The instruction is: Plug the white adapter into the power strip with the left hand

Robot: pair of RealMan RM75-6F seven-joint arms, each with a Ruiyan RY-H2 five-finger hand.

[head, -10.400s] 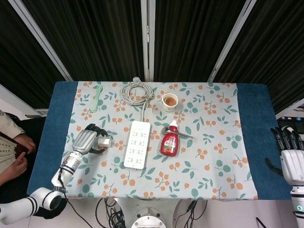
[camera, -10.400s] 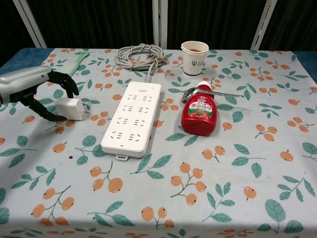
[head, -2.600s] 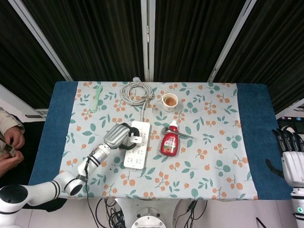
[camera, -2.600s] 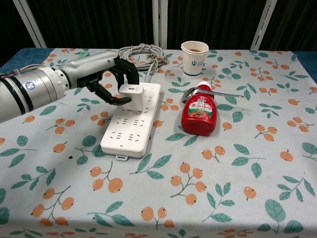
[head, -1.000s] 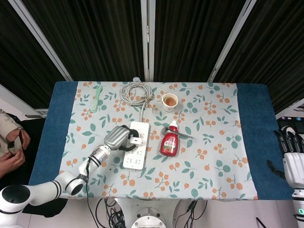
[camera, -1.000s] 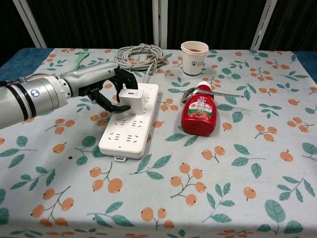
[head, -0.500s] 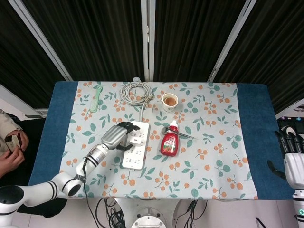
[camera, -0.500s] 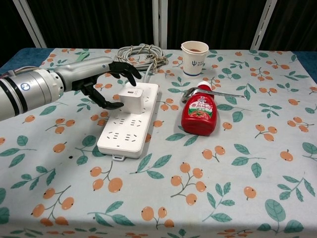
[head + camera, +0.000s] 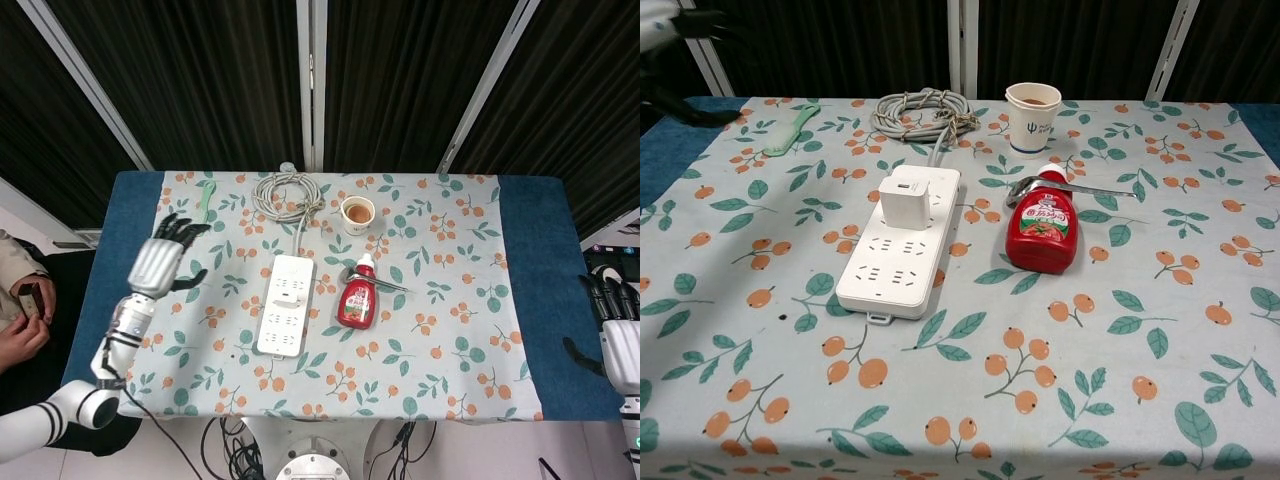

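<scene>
Adapter [image 9: 903, 202] sits upright, plugged into the strip [image 9: 899, 244] near its far end, mid-bench [image 9: 530, 300], nothing touching it. Left robot hand [image 9: 160, 262] is up over the bench's left edge, fingers spread, holding nothing; right robot hand [image 9: 618, 335] is off the right edge, fingers apart and empty. Ketchup bottle [image 9: 1042, 223] lies right of the strip, a spoon [image 9: 1065, 187] by its cap, cup [image 9: 1031, 116] and coiled cable [image 9: 922, 111] toward the far edge.
</scene>
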